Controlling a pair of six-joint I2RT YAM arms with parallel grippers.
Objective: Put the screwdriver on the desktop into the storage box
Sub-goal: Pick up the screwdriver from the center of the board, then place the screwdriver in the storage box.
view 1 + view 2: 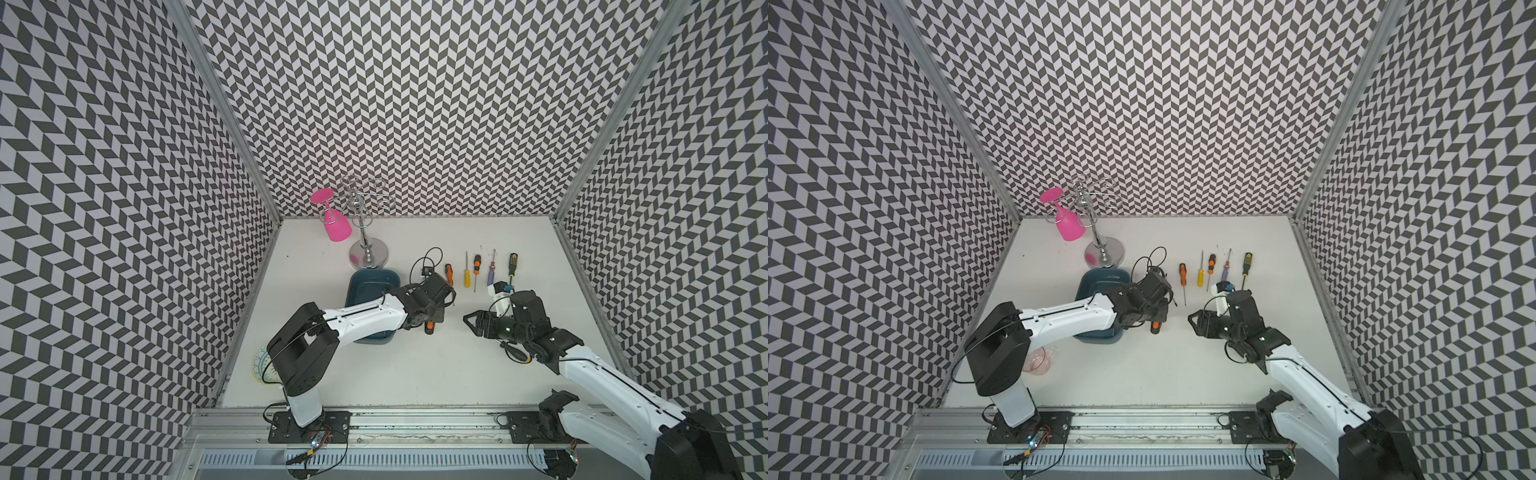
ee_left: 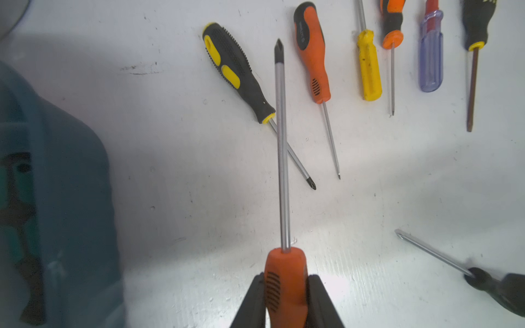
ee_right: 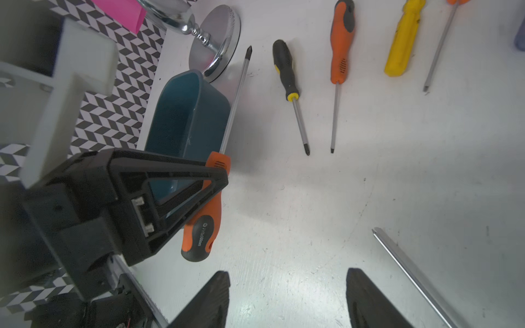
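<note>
My left gripper [image 2: 285, 284] is clamped on the orange-and-black-handled screwdriver [image 2: 283, 170]. The jaws pinch the orange part of the handle just behind where the long steel shaft begins. The tool hangs above the white flat desktop [image 1: 415, 365], just beside the shallow teal-blue plastic storage box [image 1: 368, 284]. It is on the side of the box that faces the loose tools, lies roughly along the box's long wall, and is not yet over the box. My right gripper [image 3: 287, 284] hovers well apart from the box, jaws wide with nothing between them. A black-handled screwdriver [image 2: 497, 286] lies on the desktop near it.

I judge the held tool stiff, sturdy and fairly light, with most of its weight in the fat handle. The ribbed, rubbery handle is the place to hold, since the polished shaft would slip. My hold sits forward of the thick butt end, so I expect the butt could sag and pivot in the jaws on a fast swing. The box looks hardly longer than the tool, so I would keep it parallel to the long wall going in. A black-and-yellow-handled screwdriver [image 2: 238, 71] lies farther from the box, beneath the held shaft.
</note>
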